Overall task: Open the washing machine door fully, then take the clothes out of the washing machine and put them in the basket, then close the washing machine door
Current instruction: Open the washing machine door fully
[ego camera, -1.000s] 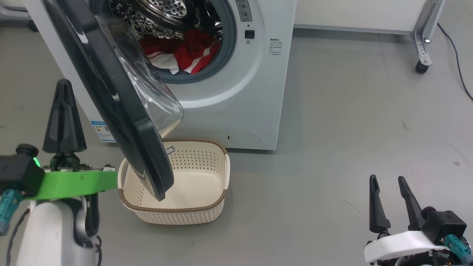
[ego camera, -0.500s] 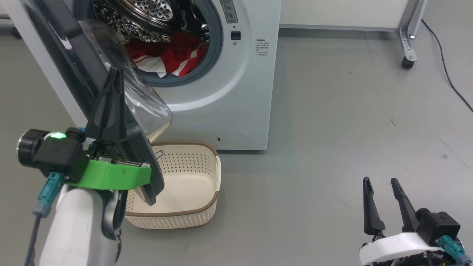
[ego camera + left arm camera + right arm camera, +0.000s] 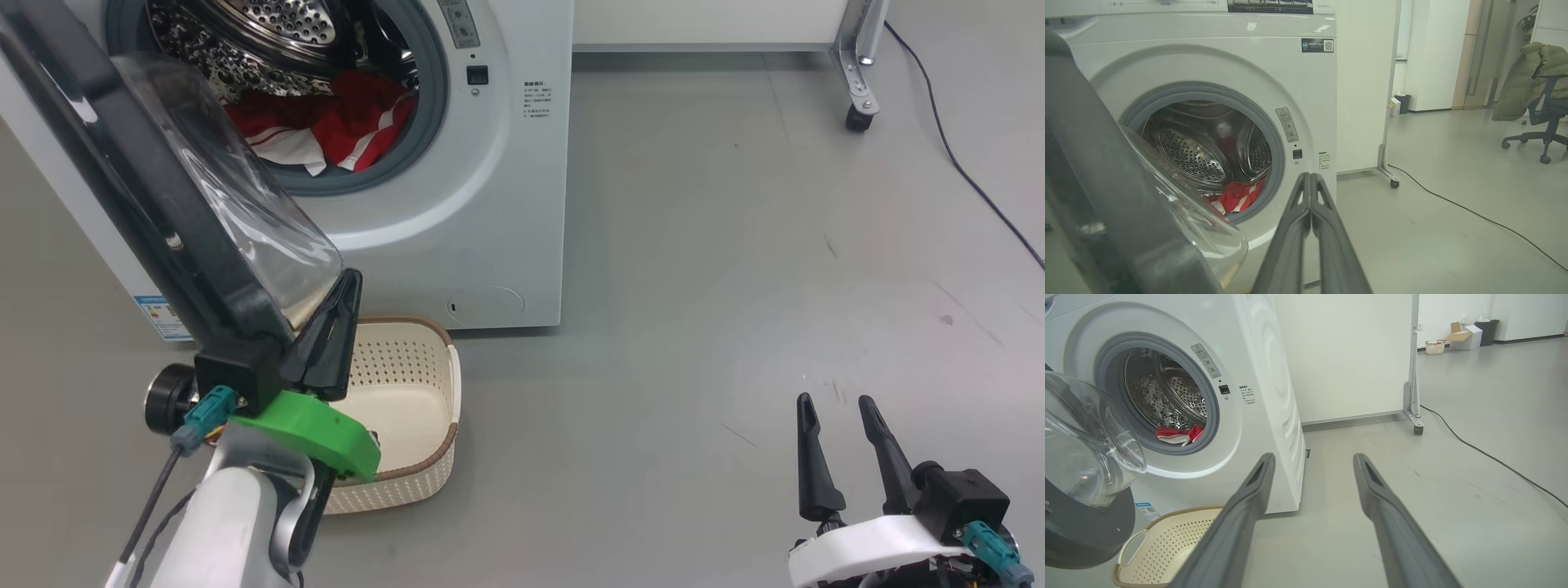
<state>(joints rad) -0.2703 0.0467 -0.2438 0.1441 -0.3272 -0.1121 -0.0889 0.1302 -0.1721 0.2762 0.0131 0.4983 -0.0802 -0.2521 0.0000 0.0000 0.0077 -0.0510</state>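
The washing machine [image 3: 490,204] stands at the upper left of the head view with its round opening uncovered. The washing machine door [image 3: 147,204] is swung out toward the camera at an angle, its black rim on the outer side and its clear bulging porthole [image 3: 245,220] facing the drum.

The clothes [image 3: 343,122] lie in the bottom of the perforated steel drum, a red heap with white stripes, partly resting on the grey gasket.

The basket [image 3: 392,359] sits on the grey floor [image 3: 735,286] just in front of the machine, under the lower edge of the door. No clothes show in the part of it that is visible.

The left gripper [image 3: 349,286] is raised at the door's lower edge, just beside the porthole. Its two dark fingers are pressed together with nothing between them. Whether they touch the door cannot be told, though the left wrist view shows the door close on their left.

The right gripper [image 3: 837,408] hangs low at the lower right, well apart from the machine, fingers spread and empty. Its wrist view looks across the basket toward the open drum.

Farther off, a cable [image 3: 947,139] trails over the floor past a metal frame leg on a caster [image 3: 857,90]. An office chair [image 3: 1543,106] draped with an olive jacket [image 3: 1523,81] stands in the background.
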